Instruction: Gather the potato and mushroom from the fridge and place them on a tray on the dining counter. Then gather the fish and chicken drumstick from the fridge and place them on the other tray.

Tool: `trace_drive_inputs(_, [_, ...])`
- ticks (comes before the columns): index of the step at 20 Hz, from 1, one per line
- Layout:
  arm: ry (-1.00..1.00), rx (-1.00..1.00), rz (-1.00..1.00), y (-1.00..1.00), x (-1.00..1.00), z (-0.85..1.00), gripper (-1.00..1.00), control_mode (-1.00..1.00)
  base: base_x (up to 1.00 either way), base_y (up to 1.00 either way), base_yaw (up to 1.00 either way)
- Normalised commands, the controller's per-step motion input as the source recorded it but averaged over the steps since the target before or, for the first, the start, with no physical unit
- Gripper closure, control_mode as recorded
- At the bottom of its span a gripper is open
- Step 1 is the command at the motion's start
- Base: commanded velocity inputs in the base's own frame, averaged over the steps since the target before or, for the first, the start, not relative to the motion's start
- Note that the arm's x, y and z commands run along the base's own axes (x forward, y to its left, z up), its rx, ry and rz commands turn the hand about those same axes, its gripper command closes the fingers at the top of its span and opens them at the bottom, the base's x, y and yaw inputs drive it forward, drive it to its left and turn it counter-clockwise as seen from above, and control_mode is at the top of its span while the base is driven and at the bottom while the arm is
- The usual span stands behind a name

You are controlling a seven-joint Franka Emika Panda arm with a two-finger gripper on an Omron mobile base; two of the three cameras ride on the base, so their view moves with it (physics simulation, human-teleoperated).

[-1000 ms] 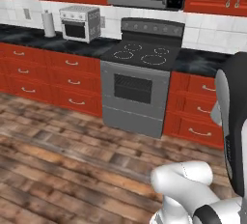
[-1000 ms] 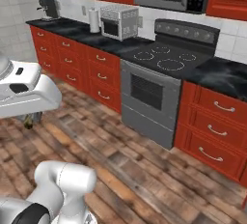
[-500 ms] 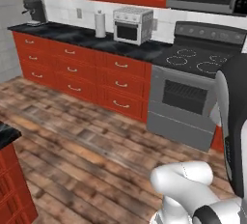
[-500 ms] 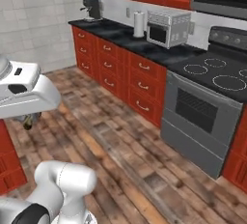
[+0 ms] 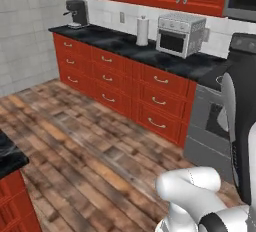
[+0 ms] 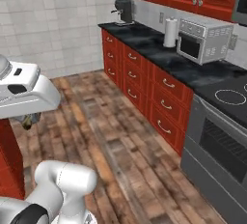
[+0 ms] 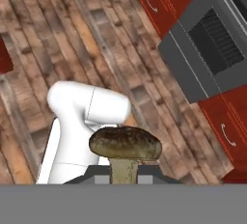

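Whole scene shifted with the base; mushroom (image 7: pixel 125 144) in hand (image 7: pixel 123 170), fingertips hidden.

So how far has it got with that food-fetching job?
Partway through the first half, it seems. The hand view shows a brown mushroom sitting at the gripper, apparently held, so that item is out of the fridge. Around it are wood floor, red cabinets and the oven. Setting the mushroom on a tray remains; whether the potato is done cannot be told.
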Motion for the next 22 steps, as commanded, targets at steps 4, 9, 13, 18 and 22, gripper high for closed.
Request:
trace_drive_inputs(4, [0.0, 0.0, 0.0, 0.0, 0.0, 0.0, 1.0, 1.0, 1.0, -0.17, 0.45])
trace_drive_inputs(9, [0.0, 0.0, 0.0, 0.0, 0.0, 0.0, 1.0, 1.0, 1.0, -0.14, 0.49])
trace_drive_inputs(13, [0.0, 0.0, 0.0, 0.0, 0.0, 0.0, 1.0, 1.0, 0.95, -0.18, 0.5])
trace_drive_inputs(18, [0.0, 0.0, 0.0, 0.0, 0.0, 0.0, 1.0, 1.0, 0.89, -0.27, 0.48])
trace_drive_inputs(22, [0.0, 0.0, 0.0, 0.0, 0.0, 0.0, 1.0, 1.0, 0.91, -0.29, 0.47])
